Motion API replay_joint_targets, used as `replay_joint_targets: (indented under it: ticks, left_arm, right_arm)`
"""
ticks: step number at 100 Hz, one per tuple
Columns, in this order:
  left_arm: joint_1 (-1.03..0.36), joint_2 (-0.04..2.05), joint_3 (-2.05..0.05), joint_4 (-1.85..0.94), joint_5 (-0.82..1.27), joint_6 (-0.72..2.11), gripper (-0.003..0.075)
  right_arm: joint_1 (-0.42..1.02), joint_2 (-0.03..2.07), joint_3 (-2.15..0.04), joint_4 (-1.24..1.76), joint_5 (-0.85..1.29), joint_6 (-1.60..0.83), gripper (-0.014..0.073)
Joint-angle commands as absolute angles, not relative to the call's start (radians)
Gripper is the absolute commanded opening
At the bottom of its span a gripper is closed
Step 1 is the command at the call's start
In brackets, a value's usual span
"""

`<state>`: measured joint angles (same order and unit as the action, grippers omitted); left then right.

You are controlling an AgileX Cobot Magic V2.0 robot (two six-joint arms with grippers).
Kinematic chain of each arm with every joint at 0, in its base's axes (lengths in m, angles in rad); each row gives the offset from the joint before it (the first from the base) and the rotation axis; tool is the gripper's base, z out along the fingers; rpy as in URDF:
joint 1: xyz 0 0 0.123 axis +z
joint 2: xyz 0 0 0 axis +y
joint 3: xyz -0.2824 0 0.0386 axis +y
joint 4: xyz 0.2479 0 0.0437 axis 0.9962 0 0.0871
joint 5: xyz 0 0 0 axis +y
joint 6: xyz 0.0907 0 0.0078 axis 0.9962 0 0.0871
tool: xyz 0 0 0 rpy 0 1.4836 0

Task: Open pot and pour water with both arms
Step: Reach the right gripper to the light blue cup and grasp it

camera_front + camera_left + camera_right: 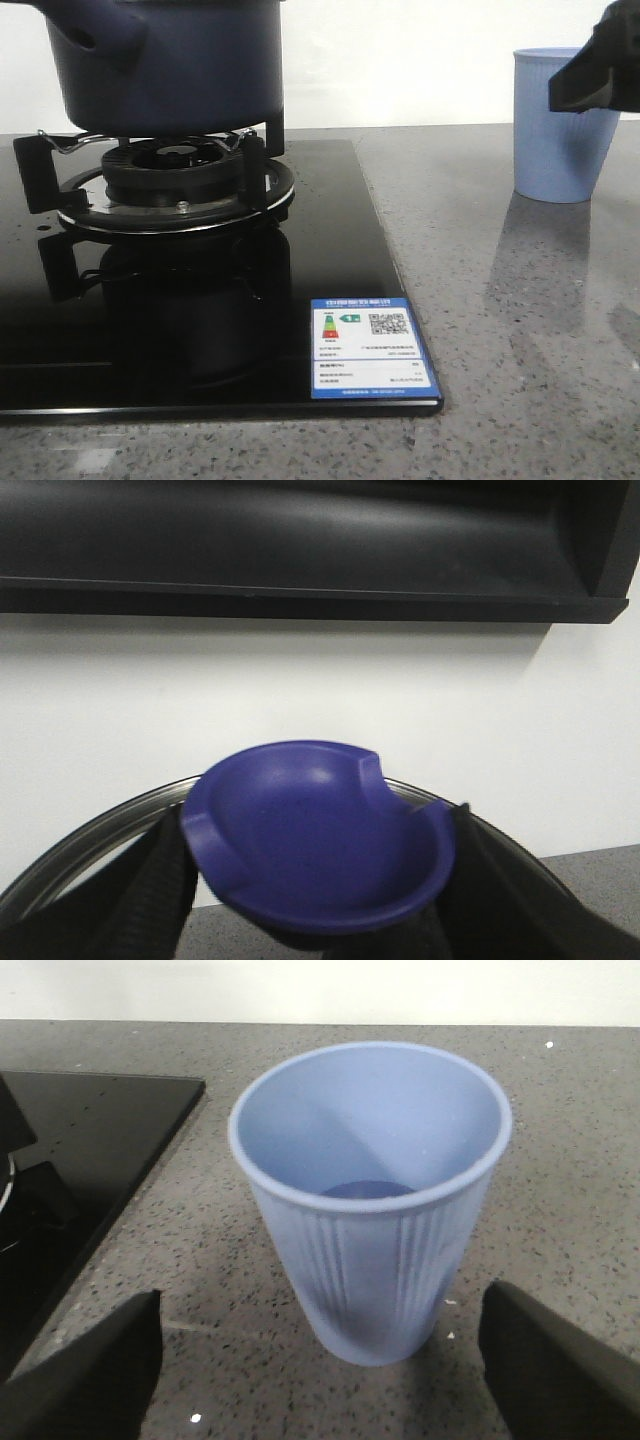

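Note:
The dark navy pot point(165, 60) stands on the gas burner point(170, 170) at the far left; its stubby side handle with a hole point(85, 38) points left, and its top is cut off by the frame. My left gripper point(315, 880) is shut on the lid's blue knob point(315, 830). The lid's steel rim point(90, 835) shows behind the knob. I cannot tell whether the lid rests on the pot. My right gripper point(320, 1305) is open, with its fingers either side of the light blue ribbed cup point(370, 1210). The cup point(560, 130) stands upright at the far right, partly behind that gripper point(600, 65).
A black glass hob point(200, 330) with a blue energy label point(370, 348) covers the left of the grey speckled counter point(520, 350). A white wall stands behind. A black range hood point(300, 540) hangs above, in the left wrist view.

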<state>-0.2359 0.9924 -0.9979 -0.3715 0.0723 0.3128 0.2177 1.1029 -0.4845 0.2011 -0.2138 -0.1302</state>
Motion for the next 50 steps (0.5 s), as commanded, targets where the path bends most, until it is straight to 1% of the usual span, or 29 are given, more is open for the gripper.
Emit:
replay_joint_targets:
  ticks: [1,33,50]
  left_arm:
    - [-0.234,0.968,-1.035,-0.372,-0.036,0.312,0.0370]
    - [-0.234,0.968,-1.035,-0.377,-0.036,0.312,0.0370]
    - [-0.234,0.968,-1.035,-0.377,-0.036,0.312,0.0370]
  right_arm:
    - [0.220,1.130,-0.509,0.200,-0.352,-0.142,0.0560]
    - [0.220,1.278,-0.512,0.200,-0.538,-0.142,0.0560]
    - [0.220,1.351,-0.538,0.200,-0.559,-0.142,0.0560]
